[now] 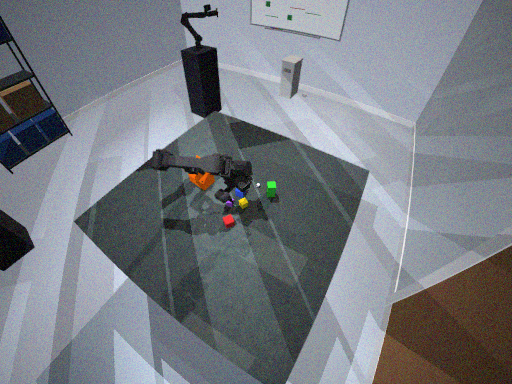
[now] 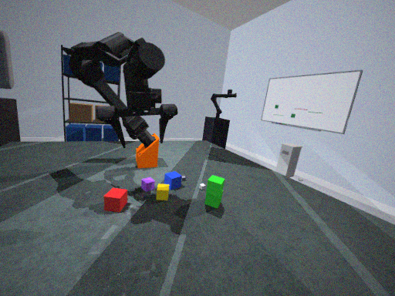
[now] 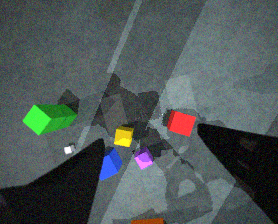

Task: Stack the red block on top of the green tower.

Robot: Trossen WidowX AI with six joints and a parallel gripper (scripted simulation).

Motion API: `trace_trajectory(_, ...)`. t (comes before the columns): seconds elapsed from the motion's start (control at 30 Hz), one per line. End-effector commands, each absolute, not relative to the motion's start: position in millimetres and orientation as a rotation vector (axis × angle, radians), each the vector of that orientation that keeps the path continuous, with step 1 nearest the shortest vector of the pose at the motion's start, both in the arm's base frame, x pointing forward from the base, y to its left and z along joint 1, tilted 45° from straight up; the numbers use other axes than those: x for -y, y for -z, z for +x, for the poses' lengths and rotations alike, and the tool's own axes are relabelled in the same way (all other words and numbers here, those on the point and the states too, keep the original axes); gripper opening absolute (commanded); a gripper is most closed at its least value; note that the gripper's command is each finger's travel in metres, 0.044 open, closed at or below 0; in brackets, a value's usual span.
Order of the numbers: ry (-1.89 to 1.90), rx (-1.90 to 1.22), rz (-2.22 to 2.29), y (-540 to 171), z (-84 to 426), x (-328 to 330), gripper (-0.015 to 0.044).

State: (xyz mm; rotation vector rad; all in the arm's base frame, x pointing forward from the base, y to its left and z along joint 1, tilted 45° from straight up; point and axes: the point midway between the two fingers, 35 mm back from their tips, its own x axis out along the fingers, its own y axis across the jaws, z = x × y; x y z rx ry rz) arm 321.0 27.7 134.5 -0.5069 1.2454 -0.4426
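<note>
Nearest the exterior camera, the red block (image 2: 115, 200) sits alone on the tabletop (image 2: 247, 250). Just beyond it stand the yellow cube (image 2: 162, 191) and the upright green tower (image 2: 214, 190), well apart from the red block. Farther back, my end effector (image 2: 142, 132) hangs above them, fingers spread wide, gripping nothing.
</note>
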Motion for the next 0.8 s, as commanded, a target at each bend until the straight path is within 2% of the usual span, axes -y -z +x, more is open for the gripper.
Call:
trace_trajectory(0.0, 0.626, -1.265, -0.405, -131.0, 316.9, 9.5, 0.044)
trace_trajectory(0.23, 0.905, -1.265, -0.247, -125.3, 306.6, 60.6, 0.044)
trace_trajectory(0.53, 0.913, -1.265, -0.242, -123.2, 303.3, 63.9, 0.044)
trace_trajectory(0.77, 0.914, -1.264, -0.243, -91.0, 305.2, 100.9, 0.044)
